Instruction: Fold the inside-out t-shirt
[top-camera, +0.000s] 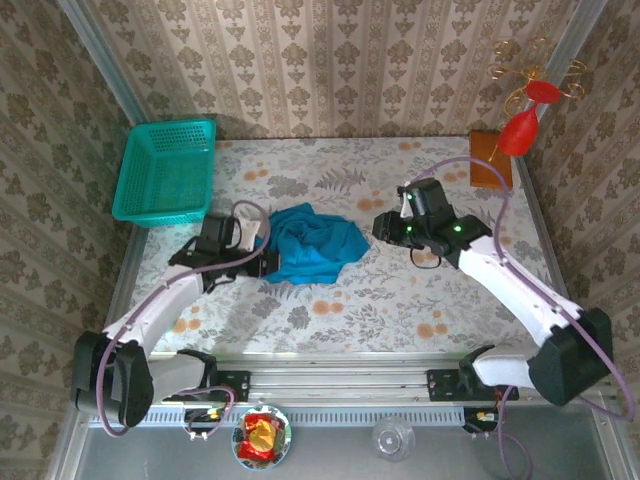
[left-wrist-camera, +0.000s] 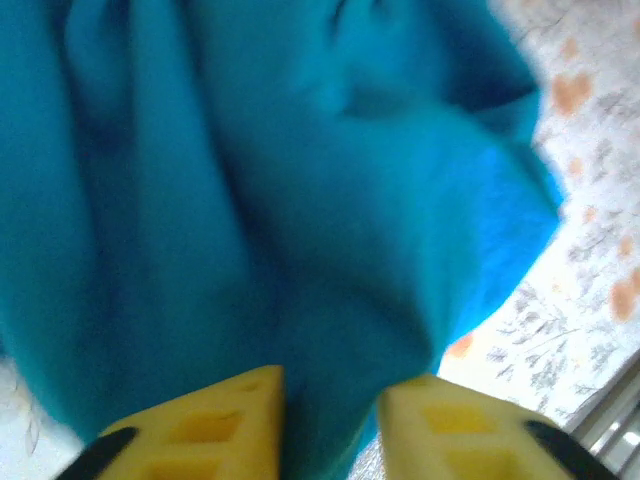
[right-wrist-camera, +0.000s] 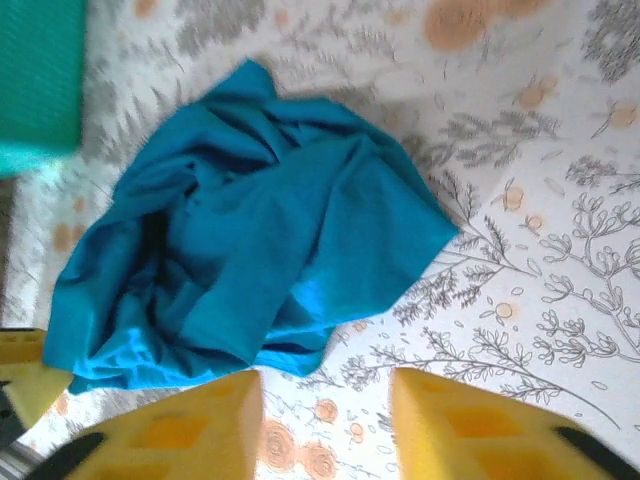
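Observation:
The inside-out t-shirt (top-camera: 315, 245) lies crumpled in a blue-teal heap at the middle of the flowered table (top-camera: 400, 300). My left gripper (top-camera: 268, 258) is pushed into the heap's left edge. In the left wrist view its yellow fingers (left-wrist-camera: 215, 425) stand apart, with loose folds of the t-shirt (left-wrist-camera: 300, 200) lying in the gap of the gripper (left-wrist-camera: 330, 388). My right gripper (top-camera: 383, 228) hovers just right of the heap. In the right wrist view it (right-wrist-camera: 325, 385) is open over bare tablecloth, the t-shirt (right-wrist-camera: 270, 230) a short way ahead of its fingertips.
A teal mesh basket (top-camera: 165, 172) sits at the back left corner, and its edge (right-wrist-camera: 40, 80) shows in the right wrist view. A brown block (top-camera: 490, 165) with red ornaments stands at the back right. A plate (top-camera: 262, 437) and a glass (top-camera: 393, 437) lie below the rail.

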